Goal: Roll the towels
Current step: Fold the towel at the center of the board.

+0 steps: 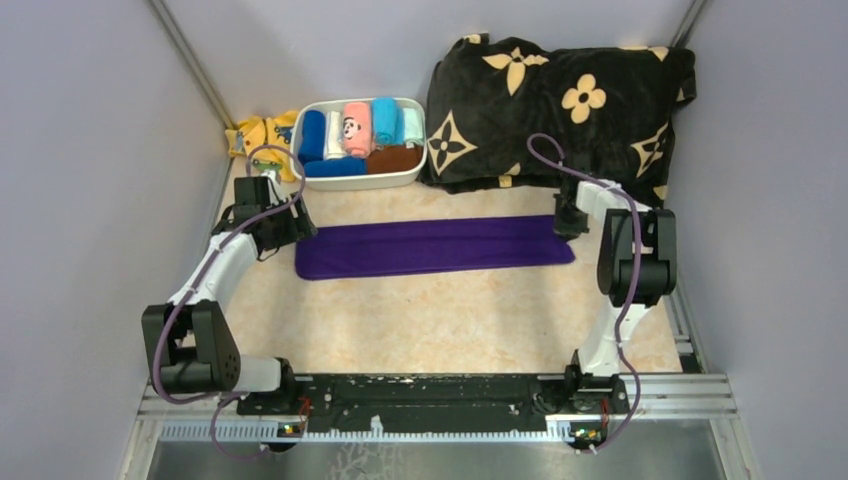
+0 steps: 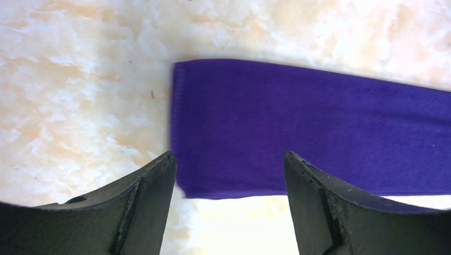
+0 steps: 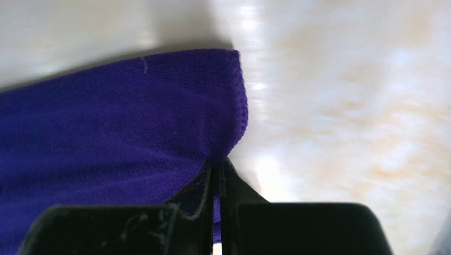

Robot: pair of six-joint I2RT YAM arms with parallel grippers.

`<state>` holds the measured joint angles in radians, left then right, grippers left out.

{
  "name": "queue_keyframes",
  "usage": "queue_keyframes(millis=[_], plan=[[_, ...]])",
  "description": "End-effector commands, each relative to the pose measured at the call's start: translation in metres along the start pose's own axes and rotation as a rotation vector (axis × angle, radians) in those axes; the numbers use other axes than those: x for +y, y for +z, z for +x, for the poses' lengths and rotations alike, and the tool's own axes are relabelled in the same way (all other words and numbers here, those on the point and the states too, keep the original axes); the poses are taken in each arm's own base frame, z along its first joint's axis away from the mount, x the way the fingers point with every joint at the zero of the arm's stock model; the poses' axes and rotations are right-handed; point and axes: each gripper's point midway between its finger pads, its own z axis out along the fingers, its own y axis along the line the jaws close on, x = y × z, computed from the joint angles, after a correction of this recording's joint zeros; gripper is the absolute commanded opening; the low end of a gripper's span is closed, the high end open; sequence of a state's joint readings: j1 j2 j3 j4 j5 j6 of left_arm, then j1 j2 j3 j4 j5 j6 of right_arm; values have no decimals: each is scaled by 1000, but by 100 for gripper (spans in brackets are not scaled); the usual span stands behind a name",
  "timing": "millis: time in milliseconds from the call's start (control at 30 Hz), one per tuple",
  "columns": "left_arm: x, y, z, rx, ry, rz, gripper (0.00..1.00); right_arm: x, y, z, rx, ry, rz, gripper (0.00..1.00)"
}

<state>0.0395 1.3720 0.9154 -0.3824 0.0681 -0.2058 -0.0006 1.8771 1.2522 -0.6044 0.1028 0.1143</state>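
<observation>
A deep purple towel (image 1: 435,246) lies folded into a long flat strip across the middle of the table. My right gripper (image 1: 569,222) is shut on the purple towel (image 3: 122,127) at its right end, the cloth edge pinched between its fingertips (image 3: 217,163). At the strip's left end my left gripper (image 1: 292,226) stands open, its jaws wide by the towel's far left corner without touching it. A salmon pink towel with a panda face (image 1: 355,128) sits rolled in the white basket (image 1: 362,181) at the back.
The basket also holds blue, white, light blue and brown rolled cloths. A yellow patterned cloth (image 1: 258,134) lies left of it against the wall. A big black blanket with tan flowers (image 1: 560,110) fills the back right. Grey walls close both sides.
</observation>
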Motion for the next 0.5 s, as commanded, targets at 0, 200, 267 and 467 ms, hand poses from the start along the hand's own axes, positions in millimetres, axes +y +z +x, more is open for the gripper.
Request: queue_keyframes(millis=[0,200,267,467], plan=[[-21,-12,11,29,-40,113,79,-113,-22,-6,15,113,370,0],[-39,-18,27,80,-63,212,79,-174,-71,-45,-115,180,554,0],[-50,-18,33,104,-76,264,79,-179,-77,-51,-123,169,579,0],[-73,-14,44,148,-110,351,78,-113,-82,-58,-172,125,274,0]])
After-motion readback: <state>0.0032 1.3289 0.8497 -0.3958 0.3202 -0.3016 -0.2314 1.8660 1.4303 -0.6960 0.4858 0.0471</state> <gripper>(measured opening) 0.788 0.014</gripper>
